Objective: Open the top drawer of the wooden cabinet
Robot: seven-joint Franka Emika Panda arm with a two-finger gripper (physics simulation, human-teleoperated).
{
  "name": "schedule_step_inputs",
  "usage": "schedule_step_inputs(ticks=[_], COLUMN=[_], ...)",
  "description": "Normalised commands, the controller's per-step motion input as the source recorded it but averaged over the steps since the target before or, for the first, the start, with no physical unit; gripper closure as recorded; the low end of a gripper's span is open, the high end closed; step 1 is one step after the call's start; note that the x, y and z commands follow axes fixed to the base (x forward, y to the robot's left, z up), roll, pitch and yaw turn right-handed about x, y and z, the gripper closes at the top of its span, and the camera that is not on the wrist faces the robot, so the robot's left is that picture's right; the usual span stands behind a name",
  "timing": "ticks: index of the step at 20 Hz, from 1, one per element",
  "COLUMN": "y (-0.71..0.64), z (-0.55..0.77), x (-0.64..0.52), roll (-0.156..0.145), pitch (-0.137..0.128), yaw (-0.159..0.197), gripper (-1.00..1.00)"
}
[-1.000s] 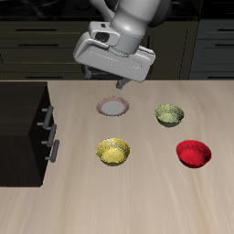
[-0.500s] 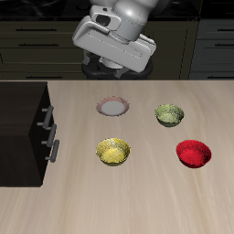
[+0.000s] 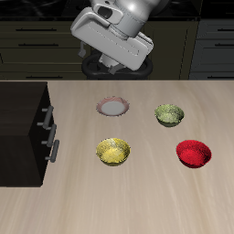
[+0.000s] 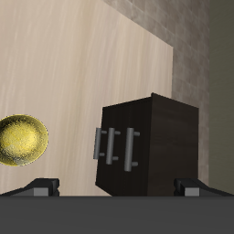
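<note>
Gripper [image 3: 103, 66] high over the table's [image 3: 137, 206] back edge, touching nothing; fingers spread wide, empty. Arm tilted, wrist aimed toward the wooden cabinet [image 3: 23, 132] at the table's side edge. Top drawer [image 4: 108, 144] shut, handle clear. Yellow bowl [image 3: 113, 151] sits nearest the cabinet front.

The wooden cabinet [image 3: 23, 135] stands on the counter [image 3: 137, 196] at one side edge, its drawer fronts facing inward across the counter. The top drawer [image 3: 42, 116] sits directly above the middle drawer [image 3: 47, 146]. Out on the open counter are four dishes: a plate [image 3: 113, 107] and a bowl [image 3: 169, 114] farther back, two more bowls [image 3: 113, 152] [image 3: 194, 153] nearer the front edge. The arm hangs over the back edge, apparently well apart from the cabinet.
</note>
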Motion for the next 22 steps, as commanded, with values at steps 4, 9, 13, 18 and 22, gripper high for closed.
schedule_step_inputs(ticks=[4,9,13,18,22], y=[-0.06,-0.29,0.11,-0.03,-0.04], z=[-0.05,-0.07,-0.10,-0.03,-0.23], x=[0.05,-0.05,0.07,0.03,0.04], roll=[-0.009,-0.248,0.149,0.000,-0.036], pitch=[0.012,-0.002,0.030,-0.017,-0.001], yaw=[0.023,-0.026,0.000,0.018,0.039], gripper=[-1.00,-1.00,-1.00,-1.00,-1.00])
